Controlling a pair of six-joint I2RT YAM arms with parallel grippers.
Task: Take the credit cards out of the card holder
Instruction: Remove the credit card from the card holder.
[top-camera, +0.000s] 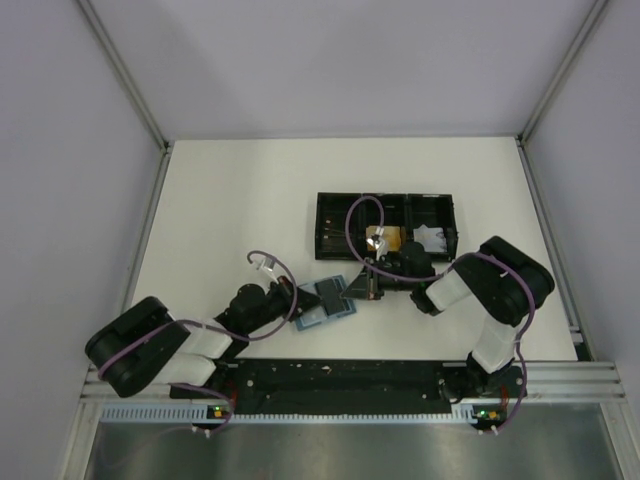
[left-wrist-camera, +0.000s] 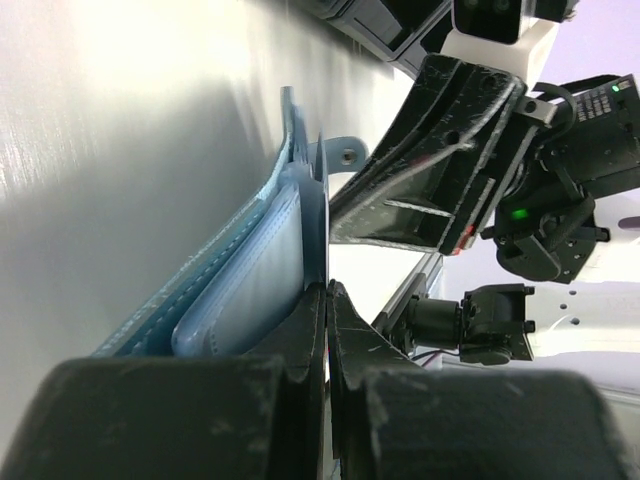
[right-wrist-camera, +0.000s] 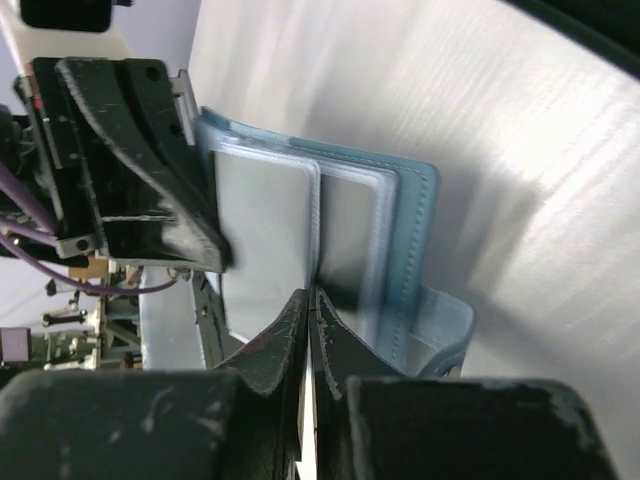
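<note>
Two grippers meet at the card holder (top-camera: 315, 318) in the top view: the left gripper (top-camera: 296, 303) is over its left half and the right gripper (top-camera: 366, 288) at its right. The holder lies open on the table (top-camera: 230, 200), just in front of the black tray (top-camera: 322, 225), which holds an orange-gold card (top-camera: 383, 240). What is probably the black card (top-camera: 328, 294) shows on the holder's face.

Left wrist view: the jaws are clenched on one thin leaf edge, pinning the holder.

Right wrist view: the jaws are closed tip to tip at the clear inner sleeves. Whether a card is nipped cannot be told.

Handling: the cards are likely light, stiff and slick, and the soft holder may lift with them. Take a card by its exposed edge and draw it along the slot.
</note>
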